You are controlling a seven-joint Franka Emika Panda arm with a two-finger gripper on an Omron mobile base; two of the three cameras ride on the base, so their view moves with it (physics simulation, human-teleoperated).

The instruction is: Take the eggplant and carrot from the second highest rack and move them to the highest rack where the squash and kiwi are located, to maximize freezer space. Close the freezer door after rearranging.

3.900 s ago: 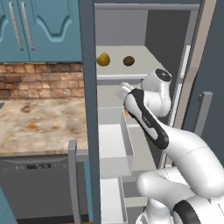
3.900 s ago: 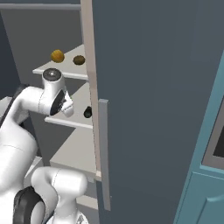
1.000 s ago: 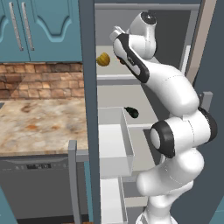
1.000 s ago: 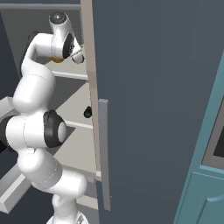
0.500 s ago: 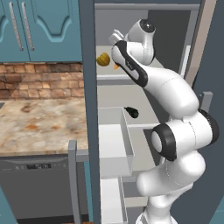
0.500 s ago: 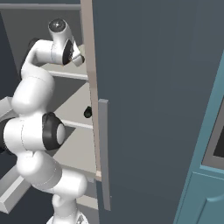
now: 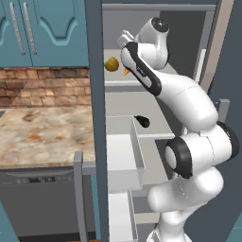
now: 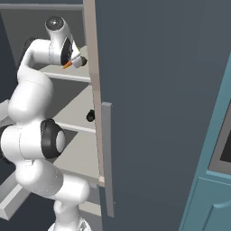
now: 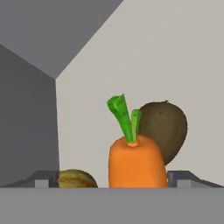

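On the highest rack (image 7: 116,84) of the freezer (image 7: 94,108) the orange carrot (image 9: 136,164) lies with its green tip pointing away from me. The brown kiwi (image 9: 165,127) sits just behind it and the striped squash (image 9: 77,179) to its left. My gripper (image 9: 113,178) is open, its fingertips (image 9: 43,177) standing wide on either side of the carrot's thick end. In the base views the carrot (image 7: 125,72) peeks out beside the squash (image 7: 111,64). The dark eggplant (image 7: 142,121) rests on the second rack (image 7: 158,135). The freezer door (image 8: 158,113) stands open.
A white box drawer (image 7: 124,156) is pulled out below the second rack. The door's grey bar handle (image 8: 107,158) hangs close to my arm. A stone counter (image 7: 42,130) and teal cupboards (image 7: 42,33) lie left of the freezer.
My jaws have opened from shut and let go of the carrot, which now lies on the highest rack. The hand has drawn back slightly.
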